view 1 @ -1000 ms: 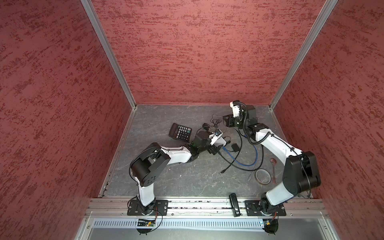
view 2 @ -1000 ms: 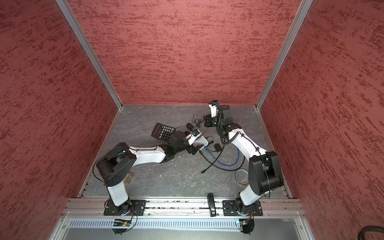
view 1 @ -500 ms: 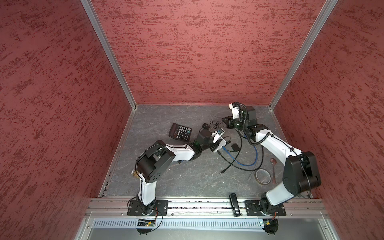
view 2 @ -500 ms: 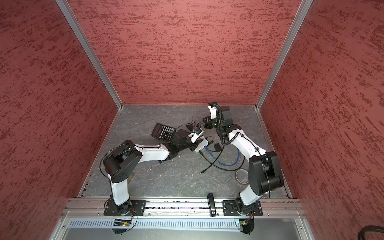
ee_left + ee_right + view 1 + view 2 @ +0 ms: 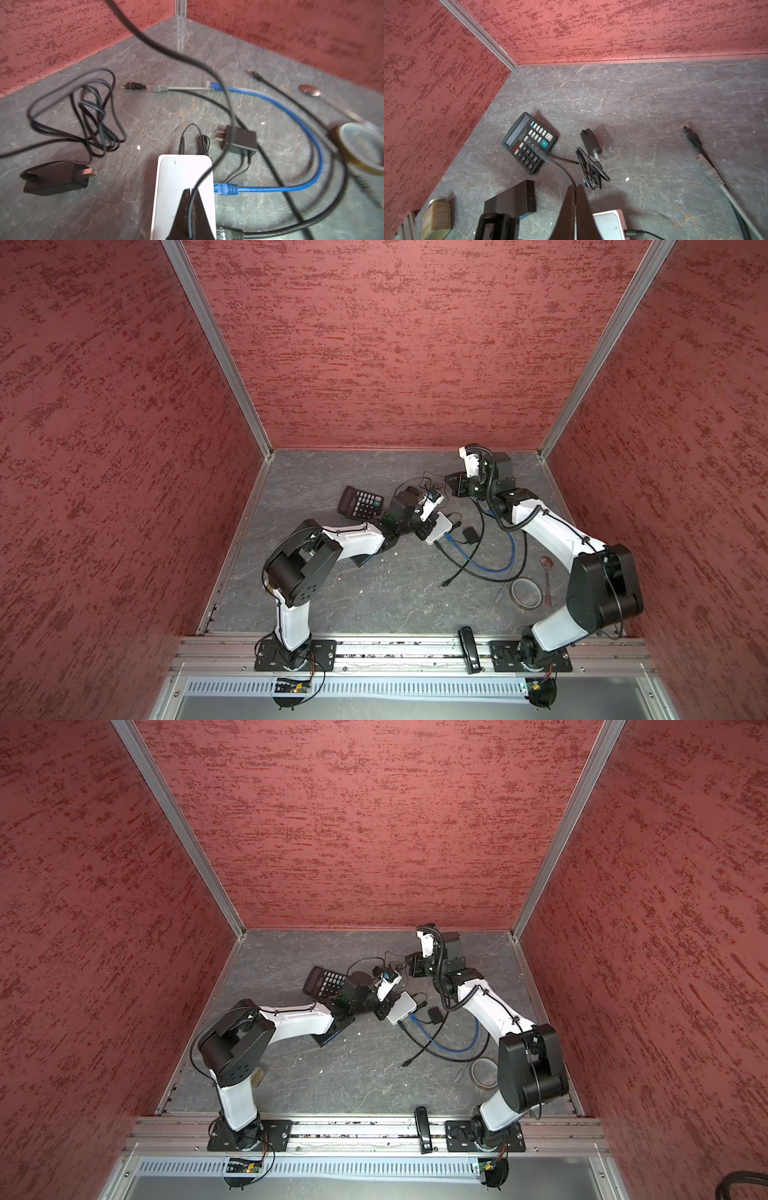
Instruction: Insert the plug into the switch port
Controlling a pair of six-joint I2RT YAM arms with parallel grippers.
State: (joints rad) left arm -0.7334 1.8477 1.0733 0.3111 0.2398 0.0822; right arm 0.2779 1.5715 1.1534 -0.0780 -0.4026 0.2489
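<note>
The white switch (image 5: 440, 526) lies mid-floor, also in the left wrist view (image 5: 178, 176). My left gripper (image 5: 190, 190) hovers over it, shut on a thin black cable (image 5: 207, 70) that rises out of the frame. My right gripper (image 5: 575, 186) is further back (image 5: 451, 484), its jaws closed on a thin black cable (image 5: 560, 168). A blue plug (image 5: 225, 189) sits at the switch's side; I cannot tell whether it is seated. A black plug (image 5: 230, 233) lies by the near corner. One barrel plug meets the switch's far end.
A calculator (image 5: 359, 502) lies back left, with a black ribbed box (image 5: 512, 199) and a jar (image 5: 436, 216) nearer the front. Black adapters (image 5: 56, 178) (image 5: 241, 139), loose grey and black plugs (image 5: 156, 88), a tape roll (image 5: 525, 593) and a spoon (image 5: 546, 568) lie around.
My left jaws have closed from wide open onto the black cable, and the left arm shifted slightly over the white switch. The right arm has hardly moved.
</note>
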